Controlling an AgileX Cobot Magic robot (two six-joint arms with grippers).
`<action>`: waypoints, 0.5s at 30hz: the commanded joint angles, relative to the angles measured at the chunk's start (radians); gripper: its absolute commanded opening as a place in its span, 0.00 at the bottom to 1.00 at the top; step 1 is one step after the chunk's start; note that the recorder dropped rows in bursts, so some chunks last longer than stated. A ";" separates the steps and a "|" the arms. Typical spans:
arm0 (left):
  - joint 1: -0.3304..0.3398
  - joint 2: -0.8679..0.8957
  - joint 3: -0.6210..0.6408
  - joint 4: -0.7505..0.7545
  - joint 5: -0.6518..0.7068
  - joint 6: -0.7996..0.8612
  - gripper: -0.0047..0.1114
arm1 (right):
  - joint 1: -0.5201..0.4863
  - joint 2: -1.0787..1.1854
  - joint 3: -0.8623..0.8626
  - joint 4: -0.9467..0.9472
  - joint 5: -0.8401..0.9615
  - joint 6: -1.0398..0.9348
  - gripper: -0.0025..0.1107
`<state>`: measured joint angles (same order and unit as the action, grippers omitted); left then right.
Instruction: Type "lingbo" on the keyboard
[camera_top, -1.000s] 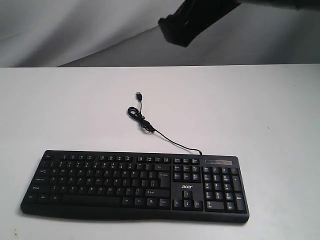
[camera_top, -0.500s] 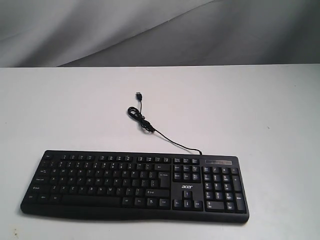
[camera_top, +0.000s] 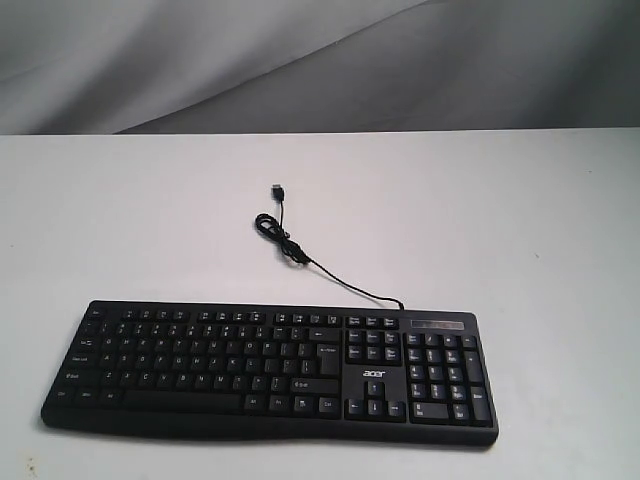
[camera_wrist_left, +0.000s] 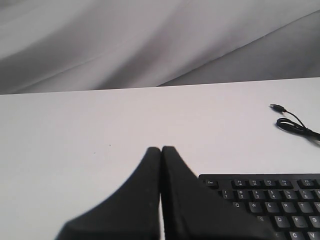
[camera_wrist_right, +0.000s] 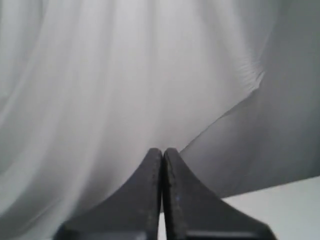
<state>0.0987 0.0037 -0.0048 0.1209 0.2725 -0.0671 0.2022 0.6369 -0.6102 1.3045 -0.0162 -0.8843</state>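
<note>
The black keyboard with white legends and an "acer" logo lies flat near the front of the white table. Its thin USB cable coils toward the back, plug unconnected. No arm shows in the exterior view. In the left wrist view my left gripper is shut with nothing between the fingers, above the table beside the keyboard's Esc corner. My right gripper is shut too, empty, facing the grey backdrop with no keyboard in its view.
A grey draped cloth hangs behind the table. A corner of the white table shows in the right wrist view. Bare table surface surrounds the keyboard on every side.
A dark arm part that hung at the top of the exterior view one second ago has left the frame. The keyboard and cable have not moved.
</note>
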 joint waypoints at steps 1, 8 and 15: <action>0.001 -0.004 0.005 -0.004 -0.007 -0.002 0.04 | -0.088 -0.154 0.026 -0.014 -0.020 0.005 0.02; 0.001 -0.004 0.005 -0.004 -0.007 -0.002 0.04 | -0.179 -0.438 0.027 -0.540 0.377 0.186 0.02; 0.001 -0.004 0.005 -0.004 -0.007 -0.002 0.04 | -0.262 -0.542 0.032 -1.029 0.533 0.800 0.02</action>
<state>0.0987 0.0037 -0.0048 0.1209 0.2725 -0.0671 -0.0511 0.1091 -0.5823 0.3555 0.5291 -0.1182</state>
